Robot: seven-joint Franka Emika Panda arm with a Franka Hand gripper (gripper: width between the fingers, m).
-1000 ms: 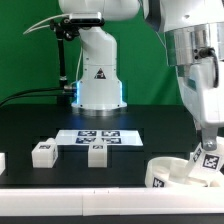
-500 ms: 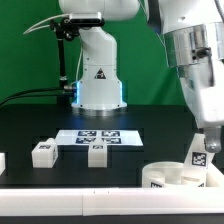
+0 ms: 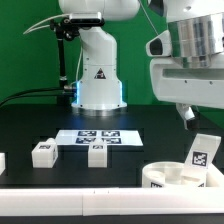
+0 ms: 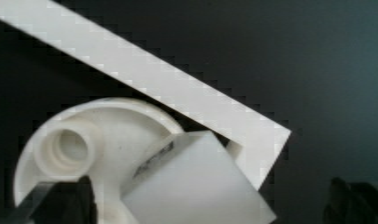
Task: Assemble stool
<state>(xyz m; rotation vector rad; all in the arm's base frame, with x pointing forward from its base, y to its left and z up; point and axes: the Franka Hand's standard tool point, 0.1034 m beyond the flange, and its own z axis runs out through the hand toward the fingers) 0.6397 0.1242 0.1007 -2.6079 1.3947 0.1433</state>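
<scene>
The round white seat (image 3: 172,177) lies at the front of the table on the exterior view's right. One white leg (image 3: 203,153) with a black-and-white tag stands tilted in it. My gripper (image 3: 191,117) hangs above the leg, apart from it, open and empty. In the wrist view the seat (image 4: 88,150) and the leg (image 4: 207,180) lie below the camera, and a dark finger (image 4: 355,200) shows at the picture's edge. Two more tagged legs (image 3: 42,152) (image 3: 97,152) stand on the black table in front of the marker board.
The marker board (image 3: 100,135) lies flat mid-table before the robot base (image 3: 98,80). A long white bar (image 3: 70,190) edges the front of the table and also shows in the wrist view (image 4: 168,80). A white piece (image 3: 2,160) is cut off at the left edge.
My gripper has let go of the leg and is now just above it. The leg stays standing in the seat, still tilted.
</scene>
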